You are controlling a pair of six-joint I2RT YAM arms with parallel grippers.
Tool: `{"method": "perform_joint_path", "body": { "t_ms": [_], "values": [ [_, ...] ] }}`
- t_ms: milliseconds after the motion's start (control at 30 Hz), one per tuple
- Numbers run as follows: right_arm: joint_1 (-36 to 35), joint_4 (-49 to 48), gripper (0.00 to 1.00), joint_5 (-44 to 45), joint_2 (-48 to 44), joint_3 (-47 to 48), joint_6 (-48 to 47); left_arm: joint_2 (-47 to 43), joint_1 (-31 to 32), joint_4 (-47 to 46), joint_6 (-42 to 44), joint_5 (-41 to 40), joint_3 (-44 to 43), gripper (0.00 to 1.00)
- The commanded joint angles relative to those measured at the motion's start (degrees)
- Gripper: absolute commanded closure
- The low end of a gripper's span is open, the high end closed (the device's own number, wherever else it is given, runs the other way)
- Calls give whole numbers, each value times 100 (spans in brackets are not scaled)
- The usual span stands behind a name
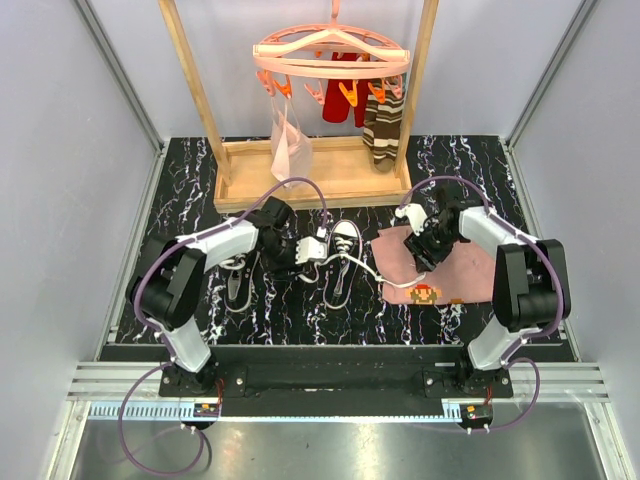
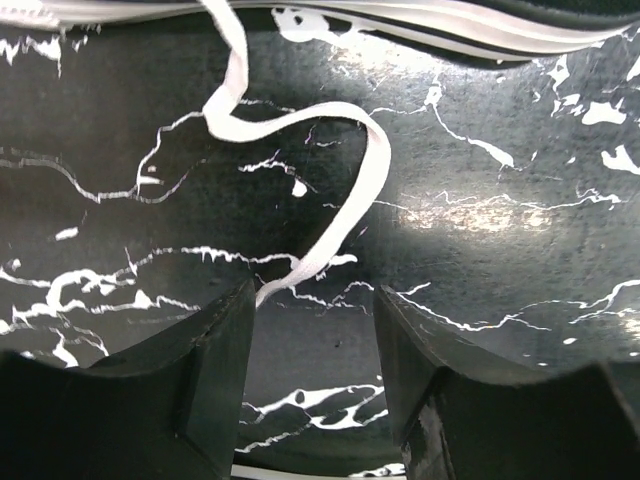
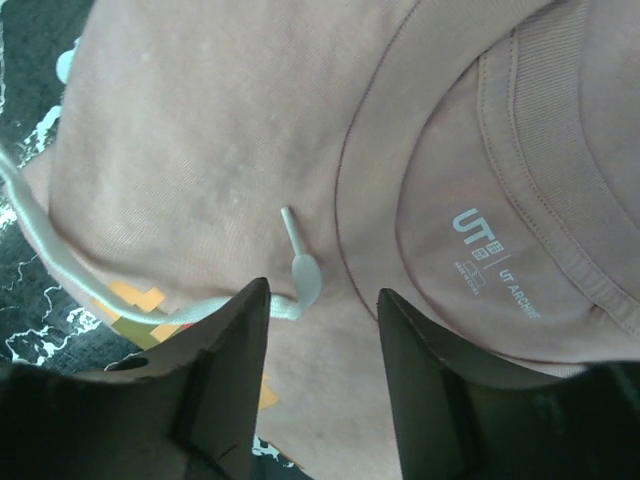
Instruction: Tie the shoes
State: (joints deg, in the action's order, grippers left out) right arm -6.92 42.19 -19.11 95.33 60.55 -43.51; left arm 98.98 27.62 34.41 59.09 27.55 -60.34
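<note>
One dark shoe [image 1: 343,243] with a white toe cap lies mid-table; a second shoe [image 1: 238,283] lies to its left, partly under my left arm. A white lace [image 1: 372,270] runs from the middle shoe onto the pink cloth [image 1: 465,270]. My left gripper [image 1: 296,250] is low beside the middle shoe. In the left wrist view it [image 2: 315,295] is open over the table, with a looped lace [image 2: 350,200] ending by its left finger and the shoe's sole [image 2: 420,18] beyond. My right gripper [image 3: 323,292] is open above the pink cloth [image 3: 200,120], the lace tip [image 3: 303,268] just ahead of its left finger.
A wooden rack [image 1: 310,175] stands at the back with a pink clip hanger [image 1: 332,55], striped socks [image 1: 383,130] and a pale garment [image 1: 290,145]. Grey walls enclose the black marbled table [image 1: 290,310] on both sides.
</note>
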Motion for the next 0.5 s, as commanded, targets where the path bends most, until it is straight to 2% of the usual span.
{"method": "perform_joint_path", "body": {
  "t_ms": [0,200,233,300,333,400,467],
  "values": [
    [41,-115,48,-13,196,176,17,69,77,-40,656,-135,-207,46],
    [59,-168,60,-93,276,193,114,201,244,-75,1192,-461,-154,48],
    [50,-159,68,-101,267,194,132,218,244,-84,1210,-435,-163,48],
    [50,-159,76,-93,284,211,149,236,279,-110,1193,-478,-180,49],
    [50,-168,85,-101,276,211,167,210,288,-136,1132,-461,-198,50],
    [59,-168,97,-93,232,211,176,166,288,-181,1078,-409,-198,50],
    [50,-168,100,-49,162,202,211,148,297,-146,1175,-452,-145,53]
  ]
}}
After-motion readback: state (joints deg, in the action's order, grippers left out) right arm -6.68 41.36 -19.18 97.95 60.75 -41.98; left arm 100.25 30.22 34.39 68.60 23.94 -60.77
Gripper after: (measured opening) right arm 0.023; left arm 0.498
